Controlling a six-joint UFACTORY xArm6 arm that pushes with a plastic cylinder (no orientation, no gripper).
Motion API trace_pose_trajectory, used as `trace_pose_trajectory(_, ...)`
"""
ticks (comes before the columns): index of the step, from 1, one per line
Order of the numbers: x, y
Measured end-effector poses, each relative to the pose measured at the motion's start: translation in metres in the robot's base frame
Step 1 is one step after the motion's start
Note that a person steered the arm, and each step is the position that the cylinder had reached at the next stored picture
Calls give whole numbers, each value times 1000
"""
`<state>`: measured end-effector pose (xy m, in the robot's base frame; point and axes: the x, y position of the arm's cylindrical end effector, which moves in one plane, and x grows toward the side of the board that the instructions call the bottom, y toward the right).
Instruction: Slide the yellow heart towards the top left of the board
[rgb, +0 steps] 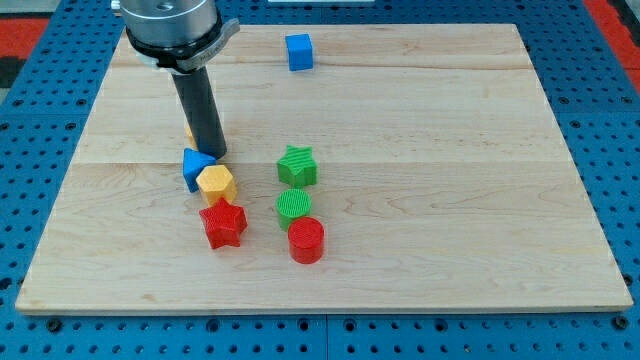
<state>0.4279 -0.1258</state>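
Note:
Only a small yellow sliver of what seems to be the yellow heart (188, 133) shows, at the left edge of my dark rod; the rod hides the rest. My tip (214, 153) rests on the board just right of and below that sliver. It is right above the blue triangular block (193, 166). The yellow hexagon (215, 183) lies directly below the tip, touching the blue block.
A red star (223, 224) sits below the hexagon. A green star (297, 165), a green cylinder (294, 205) and a red cylinder (306, 240) stand in a column at the middle. A blue cube (299, 51) is near the top edge. The wooden board (450, 180) lies on a blue pegboard.

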Motion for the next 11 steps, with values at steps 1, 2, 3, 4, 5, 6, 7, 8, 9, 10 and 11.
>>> trace_pose_trajectory(1,0,1)
trace_pose_trajectory(2,0,10)
trace_pose_trajectory(3,0,20)
trace_pose_trajectory(4,0,28)
trace_pose_trajectory(5,0,34)
trace_pose_trajectory(6,0,32)
trace_pose_trajectory(7,0,7)
trace_pose_trajectory(8,-8,-16)
trace_pose_trajectory(9,-38,-22)
trace_pose_trajectory(10,-61,-34)
trace_pose_trajectory(11,-86,-34)
